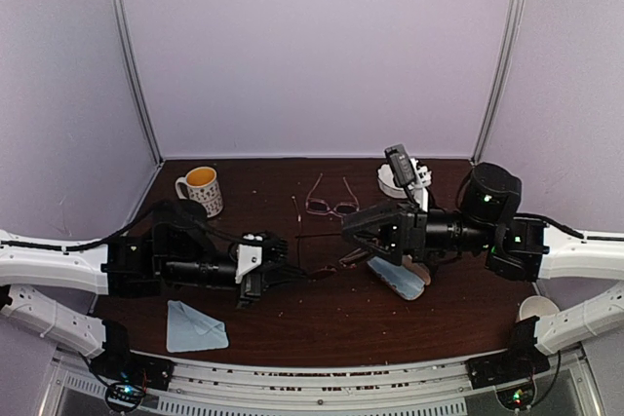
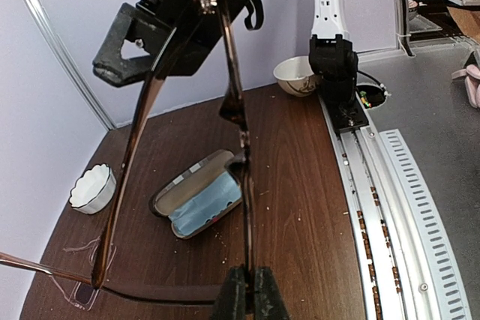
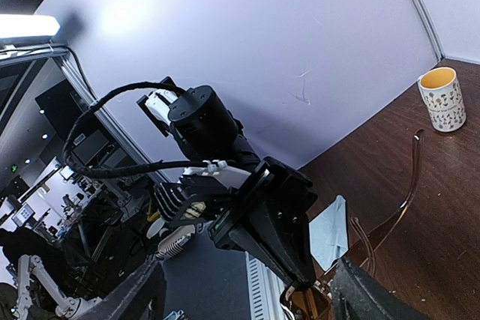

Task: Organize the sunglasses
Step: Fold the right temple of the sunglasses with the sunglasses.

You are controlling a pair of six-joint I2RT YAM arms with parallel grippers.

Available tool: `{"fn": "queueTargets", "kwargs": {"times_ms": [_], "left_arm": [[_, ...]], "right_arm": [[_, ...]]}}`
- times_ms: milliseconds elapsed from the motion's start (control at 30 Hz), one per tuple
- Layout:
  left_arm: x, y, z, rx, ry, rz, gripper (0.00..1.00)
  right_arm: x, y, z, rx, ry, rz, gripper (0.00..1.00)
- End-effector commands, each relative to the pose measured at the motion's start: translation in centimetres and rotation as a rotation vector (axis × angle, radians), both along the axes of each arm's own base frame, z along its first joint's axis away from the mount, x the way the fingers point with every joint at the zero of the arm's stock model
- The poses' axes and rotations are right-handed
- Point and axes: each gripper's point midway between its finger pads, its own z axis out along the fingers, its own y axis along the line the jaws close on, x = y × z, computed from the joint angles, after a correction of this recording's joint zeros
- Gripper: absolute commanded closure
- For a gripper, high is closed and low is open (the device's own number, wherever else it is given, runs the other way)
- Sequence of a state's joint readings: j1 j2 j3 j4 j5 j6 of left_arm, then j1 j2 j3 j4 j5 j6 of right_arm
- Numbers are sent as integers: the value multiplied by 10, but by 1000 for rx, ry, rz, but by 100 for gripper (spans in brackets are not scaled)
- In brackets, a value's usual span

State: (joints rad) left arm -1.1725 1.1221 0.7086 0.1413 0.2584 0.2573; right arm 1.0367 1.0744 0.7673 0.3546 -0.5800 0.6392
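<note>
The dark sunglasses hang above the middle of the table, arms unfolded. My left gripper is shut on their frame; in the left wrist view the fingers pinch the rim and the dark sunglasses rise away from them. My right gripper is open just right of the glasses, jaws spread wide around them without touching. In the right wrist view it faces the left gripper and one brown arm of the sunglasses. The pink-framed glasses lie behind, arms unfolded.
An open tan case with blue lining lies under the right gripper, also in the left wrist view. A yellow-lined mug stands back left, a white bowl at the back, a blue cloth front left, another bowl front right.
</note>
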Motion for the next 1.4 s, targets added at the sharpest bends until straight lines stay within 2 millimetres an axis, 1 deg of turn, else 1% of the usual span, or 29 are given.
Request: {"fn": "queueTargets", "kwargs": {"times_ms": [0, 333, 567, 700, 800, 867, 933, 1000, 1100, 1133, 1200, 1267, 1367], "left_arm": [[-1, -1, 20, -77, -31, -3, 100], [4, 4, 32, -131, -66, 37, 100], [11, 2, 28, -118, -79, 69, 100], [16, 3, 26, -108, -91, 92, 100], [19, 4, 23, -90, -108, 107, 100], [24, 6, 21, -68, -125, 131, 100], [30, 9, 18, -47, -149, 168, 100], [38, 12, 17, -32, -180, 209, 100], [46, 13, 14, -8, -218, 247, 100], [48, 13, 13, -1, -228, 253, 100], [52, 12, 13, 6, -249, 264, 100], [54, 9, 12, 18, -264, 269, 100], [58, 4, 9, 42, -282, 266, 100]], "right_arm": [[-4, -1, 10, 36, -11, 20, 23], [-13, -2, 7, 45, 19, 59, 23], [-30, 1, 9, 62, 23, 139, 23], [-35, 2, 10, 62, 21, 155, 22], [-25, -1, 9, 33, 12, 86, 23], [-4, -7, -1, -48, 2, -54, 22], [14, -18, -10, -126, 8, -182, 21], [25, -29, -14, -167, 15, -265, 18], [30, -40, -21, -201, 47, -322, 7], [31, -42, -25, -210, 68, -337, 2], [37, -47, -35, -243, 123, -379, 0], [38, -47, -41, -264, 167, -387, 0], [39, -46, -45, -280, 210, -395, 0]]}}
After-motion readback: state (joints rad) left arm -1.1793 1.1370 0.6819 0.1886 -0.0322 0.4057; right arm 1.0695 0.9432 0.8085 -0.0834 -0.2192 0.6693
